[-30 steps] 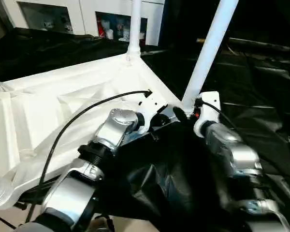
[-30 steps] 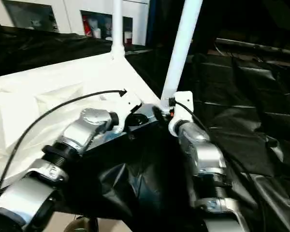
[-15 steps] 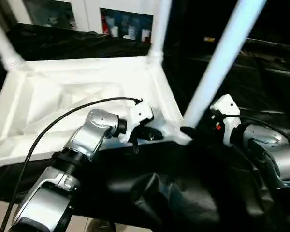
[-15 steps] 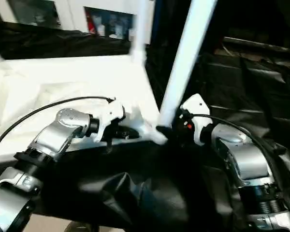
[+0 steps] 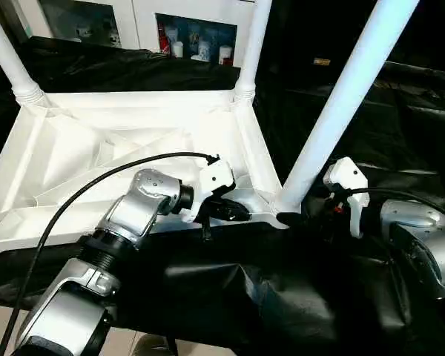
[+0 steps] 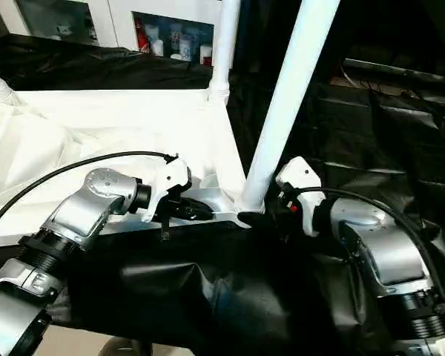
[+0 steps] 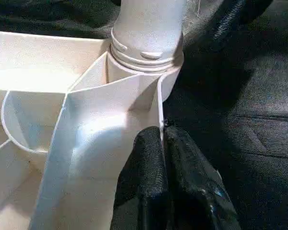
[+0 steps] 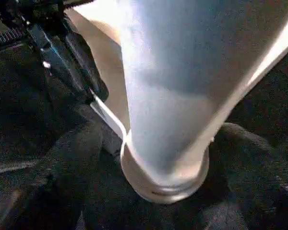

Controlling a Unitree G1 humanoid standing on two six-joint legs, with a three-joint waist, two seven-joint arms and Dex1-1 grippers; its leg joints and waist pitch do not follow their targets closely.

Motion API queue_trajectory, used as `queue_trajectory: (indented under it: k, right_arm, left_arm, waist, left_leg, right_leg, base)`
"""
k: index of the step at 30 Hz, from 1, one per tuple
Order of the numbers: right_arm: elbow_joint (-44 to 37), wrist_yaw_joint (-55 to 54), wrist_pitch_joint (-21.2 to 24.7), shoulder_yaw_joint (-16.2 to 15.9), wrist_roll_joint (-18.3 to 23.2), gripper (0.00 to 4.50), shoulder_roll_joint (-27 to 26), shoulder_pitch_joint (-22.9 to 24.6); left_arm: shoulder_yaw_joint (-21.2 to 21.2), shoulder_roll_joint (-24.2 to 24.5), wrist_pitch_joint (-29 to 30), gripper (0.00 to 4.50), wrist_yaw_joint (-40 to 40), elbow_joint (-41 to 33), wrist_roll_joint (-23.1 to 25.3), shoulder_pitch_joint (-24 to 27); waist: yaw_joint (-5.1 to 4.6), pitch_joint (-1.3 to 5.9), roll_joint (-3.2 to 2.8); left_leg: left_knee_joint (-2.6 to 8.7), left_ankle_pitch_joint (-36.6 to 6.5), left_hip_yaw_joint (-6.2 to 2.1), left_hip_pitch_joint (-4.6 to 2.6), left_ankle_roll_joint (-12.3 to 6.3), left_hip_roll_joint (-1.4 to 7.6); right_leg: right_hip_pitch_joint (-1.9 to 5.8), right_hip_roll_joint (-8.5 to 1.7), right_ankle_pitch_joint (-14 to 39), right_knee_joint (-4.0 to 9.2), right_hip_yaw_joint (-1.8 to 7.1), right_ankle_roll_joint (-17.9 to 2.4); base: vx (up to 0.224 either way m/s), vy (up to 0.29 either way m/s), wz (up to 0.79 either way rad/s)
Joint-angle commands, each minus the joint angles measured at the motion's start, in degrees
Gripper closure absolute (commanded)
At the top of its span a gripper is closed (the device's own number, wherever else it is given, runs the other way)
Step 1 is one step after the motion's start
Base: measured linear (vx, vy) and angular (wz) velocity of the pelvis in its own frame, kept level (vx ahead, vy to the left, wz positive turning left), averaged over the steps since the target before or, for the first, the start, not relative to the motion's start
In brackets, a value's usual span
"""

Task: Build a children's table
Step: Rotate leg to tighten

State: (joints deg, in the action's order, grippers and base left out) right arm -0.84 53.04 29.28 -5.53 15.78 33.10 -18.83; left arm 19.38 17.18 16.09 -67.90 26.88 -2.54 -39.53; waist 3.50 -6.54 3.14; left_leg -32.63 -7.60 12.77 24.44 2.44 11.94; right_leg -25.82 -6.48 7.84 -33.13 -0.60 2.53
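Observation:
The white tabletop point(image 5: 96, 148) lies upside down, ribbed underside up, on black sheeting. Three white legs stand in its corner sockets: far left point(image 5: 11, 59), back right point(image 5: 252, 44) and near right point(image 5: 341, 104). My left gripper point(image 5: 233, 213) is shut on the tabletop's thin near rim point(image 7: 159, 103) beside the near right socket; its black fingers point(image 7: 146, 158) pinch that wall. My right gripper point(image 5: 288, 219) is at the base of the near right leg point(image 8: 168, 96), one dark finger point(image 8: 62, 182) on each side of the collar, shut on it.
A white cabinet point(image 5: 137, 15) with glass doors and small items stands behind the table. Crumpled black sheeting point(image 5: 282, 297) covers the surface around and under the tabletop. A black cable point(image 5: 96, 182) arcs over my left forearm.
The tabletop has turned and the far left leg has come into view. Both grippers stay at the near right corner, holding as before.

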Motion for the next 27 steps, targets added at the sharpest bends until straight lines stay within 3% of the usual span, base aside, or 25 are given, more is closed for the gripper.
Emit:
queue_trajectory:
  k: [1, 19, 27]
  right_arm:
    - [0.6, 0.1, -0.6, 0.0, 0.2, 0.88, 0.2, 0.0]
    - [3.3, -0.5, -1.9, -0.1, -1.0, 2.43, -0.6, -0.4]
    - [3.4, -0.9, -2.1, 0.1, -0.7, 2.51, -1.0, 0.4]
  left_arm:
    - [0.8, -0.3, 0.0, 4.5, -1.2, -1.8, -0.6, 0.4]
    - [0.9, -0.1, 0.1, 4.5, -1.4, -1.6, -0.5, 0.3]
    - [1.1, -0.1, 0.1, 4.5, -1.5, -1.7, -0.5, 0.5]
  waist:
    - [0.01, 4.48, 0.37]
    - [-0.02, 4.63, 0.42]
    - [0.0, 4.85, 0.39]
  left_leg:
    - [3.08, -12.7, -0.46, -2.43, -3.53, 0.74]
    - [2.9, -12.6, -0.42, -2.51, -3.79, 0.68]
    - [2.77, -11.9, -0.44, -2.48, -3.85, 0.67]
  right_leg:
    - [2.72, -0.19, 10.6, 2.71, 0.43, -12.6]
    - [2.88, -0.18, 11.0, 2.64, 0.4, -13.0]
    - [2.99, -0.17, 10.2, 2.46, 0.37, -13.3]
  base:
    - [0.0, 0.0, 0.0]
    - [0.0, 0.0, 0.0]
    - [0.0, 0.0, 0.0]
